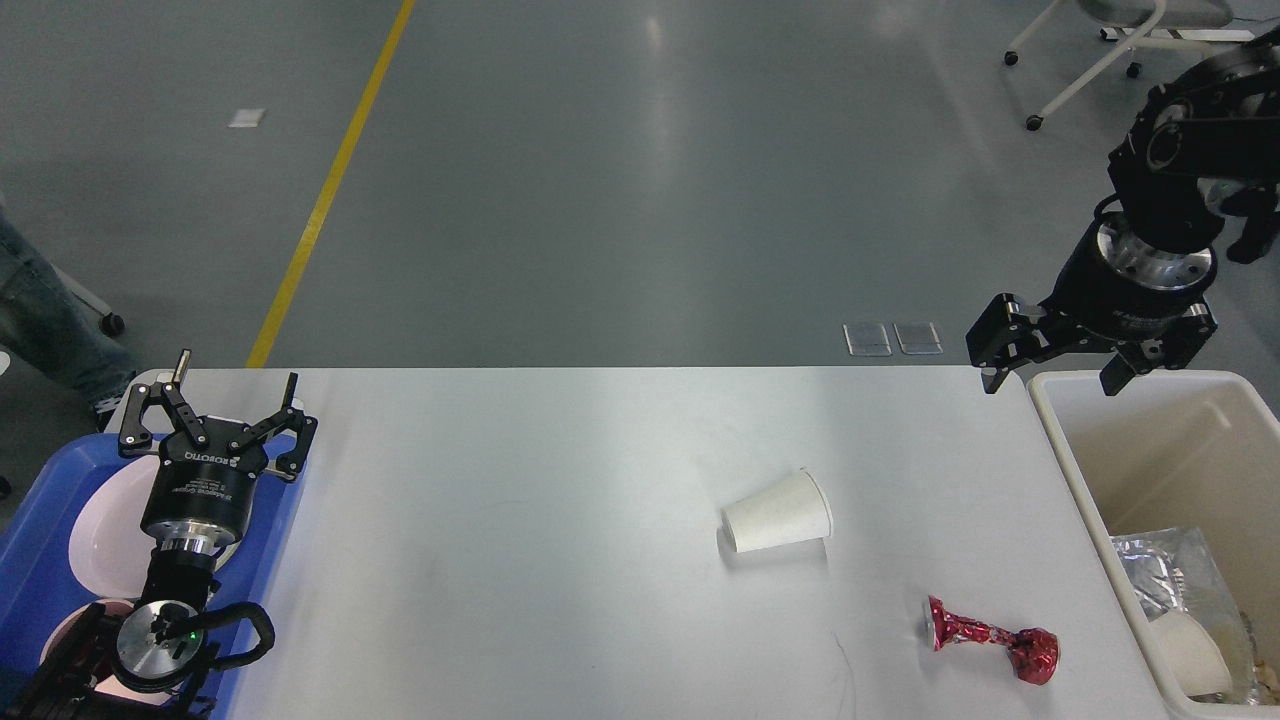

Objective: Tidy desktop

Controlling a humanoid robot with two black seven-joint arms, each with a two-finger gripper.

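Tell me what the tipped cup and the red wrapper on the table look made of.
The cup looks like plain white paper: matte, thin rolled rim. The wrapper looks like metallic foil or foil-coated plastic: shiny red, sharply crinkled, twisted in the middle.

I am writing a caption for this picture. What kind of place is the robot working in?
Probably a robot test hall or workshop, not a home. The grey coated floor carries a yellow marking line, a wheeled frame stands on open floor, and the white desktop holds staged litter: a paper cup and a red wrapper.
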